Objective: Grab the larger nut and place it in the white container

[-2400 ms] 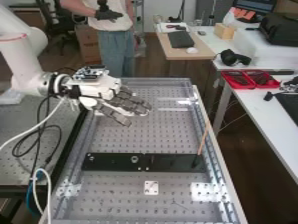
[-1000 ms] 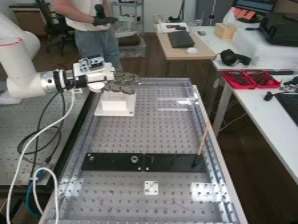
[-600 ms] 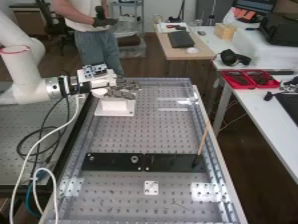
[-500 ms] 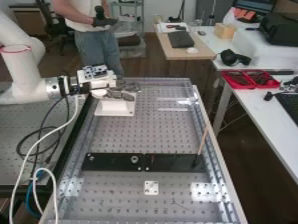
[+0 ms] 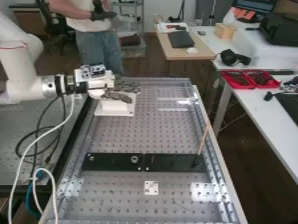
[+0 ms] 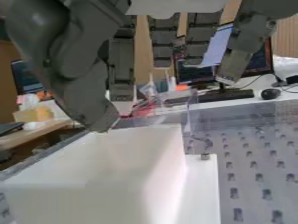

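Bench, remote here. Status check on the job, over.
Hand open, above white container. Larger nut's location unconfirmed, can't tell if it's inside. No obstruction seen between hand and container. Bearing standing on black bar.

"Where's free room lying, pls?"

"A big gap's running btwn the white box (image 6: pixel 80 200) & the long black bar (image 5: pixel 110 165), over the holey board (image 5: pixel 126 135)."

"What's blocking stuff?"

"A thin stick (image 5: pixel 202 140)'s leaning up at the bar's right end in the high view, near the side rail (image 5: pixel 217 150). The smaller nut (image 5: pixel 91 158) & bearing (image 5: pixel 134 159) are poking up, w/ room btwn 'em."

"& the box?"

"Its top's facing up, wide open. Its walls are blocking the sides. The hand (image 5: pixel 118 95)'s taking up room above. A small grey knob (image 6: pixel 205 156)'s sticking up just beside the box, on its white base (image 6: pixel 201 187)."
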{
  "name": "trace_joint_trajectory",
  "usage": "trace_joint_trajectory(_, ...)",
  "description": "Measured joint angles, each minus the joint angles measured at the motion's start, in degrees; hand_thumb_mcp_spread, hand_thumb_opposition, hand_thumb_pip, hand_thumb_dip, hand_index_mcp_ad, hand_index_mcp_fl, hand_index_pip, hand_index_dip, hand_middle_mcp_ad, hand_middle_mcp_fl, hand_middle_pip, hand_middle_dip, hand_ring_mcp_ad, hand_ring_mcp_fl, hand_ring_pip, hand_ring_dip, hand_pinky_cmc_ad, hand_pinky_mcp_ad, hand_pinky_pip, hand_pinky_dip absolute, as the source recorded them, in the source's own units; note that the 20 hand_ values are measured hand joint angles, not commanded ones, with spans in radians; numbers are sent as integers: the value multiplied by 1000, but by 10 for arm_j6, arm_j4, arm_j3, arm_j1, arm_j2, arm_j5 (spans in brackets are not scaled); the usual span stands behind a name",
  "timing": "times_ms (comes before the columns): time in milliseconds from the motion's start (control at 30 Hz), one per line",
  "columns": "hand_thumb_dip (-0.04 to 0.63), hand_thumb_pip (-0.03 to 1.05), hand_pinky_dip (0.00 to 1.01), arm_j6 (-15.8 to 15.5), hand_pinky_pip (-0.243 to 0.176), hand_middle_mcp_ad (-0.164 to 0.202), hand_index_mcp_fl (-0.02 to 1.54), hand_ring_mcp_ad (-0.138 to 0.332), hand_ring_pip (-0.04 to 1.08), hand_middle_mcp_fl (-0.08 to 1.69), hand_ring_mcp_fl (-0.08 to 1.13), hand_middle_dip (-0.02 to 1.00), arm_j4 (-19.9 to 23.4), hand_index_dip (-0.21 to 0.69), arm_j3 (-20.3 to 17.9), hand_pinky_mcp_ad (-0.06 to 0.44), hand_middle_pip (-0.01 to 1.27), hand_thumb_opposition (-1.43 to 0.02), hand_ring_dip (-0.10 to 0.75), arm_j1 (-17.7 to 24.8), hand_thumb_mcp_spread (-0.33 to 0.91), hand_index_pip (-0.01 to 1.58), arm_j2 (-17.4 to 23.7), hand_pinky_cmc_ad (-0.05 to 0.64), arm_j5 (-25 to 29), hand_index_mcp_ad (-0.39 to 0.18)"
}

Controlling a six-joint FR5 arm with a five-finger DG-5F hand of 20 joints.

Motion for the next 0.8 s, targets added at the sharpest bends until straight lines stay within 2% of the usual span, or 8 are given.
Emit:
trace_joint_trajectory(133,279,885,600,4,-91,82,17,127,122,0,9,216,-11,-42,1,279,127,-887,124,-7,255,1307,30,314,8,-136)
trace_joint_trajectory(233,283,829,620,7,-91,82,21,127,122,2,9,216,-32,-73,7,281,127,-881,124,-20,222,1110,65,316,18,-136)
trace_joint_trajectory(333,272,798,614,12,-106,82,21,133,122,2,9,220,-54,-87,18,283,127,-855,124,-37,164,836,100,316,32,-136)
trace_joint_trajectory(533,192,670,620,20,-105,84,16,159,110,14,5,220,-104,-87,68,311,131,-852,124,-90,98,370,157,328,74,-133)
trace_joint_trajectory(567,182,663,604,16,-108,82,21,164,112,37,3,220,-109,-87,79,328,131,-853,124,-98,101,316,162,328,82,-126)
trace_joint_trajectory(633,157,661,593,6,-105,86,19,178,112,37,7,218,-115,-87,94,325,131,-834,126,-108,82,274,165,328,91,-120)
trace_joint_trajectory(700,140,658,567,-13,-108,82,37,169,110,47,14,222,-128,-87,117,346,133,-834,126,-118,68,243,164,349,103,-120)
trace_joint_trajectory(800,143,658,529,-26,-105,87,52,188,110,52,14,222,-150,-87,151,344,134,-834,124,-127,63,195,156,365,118,-119)
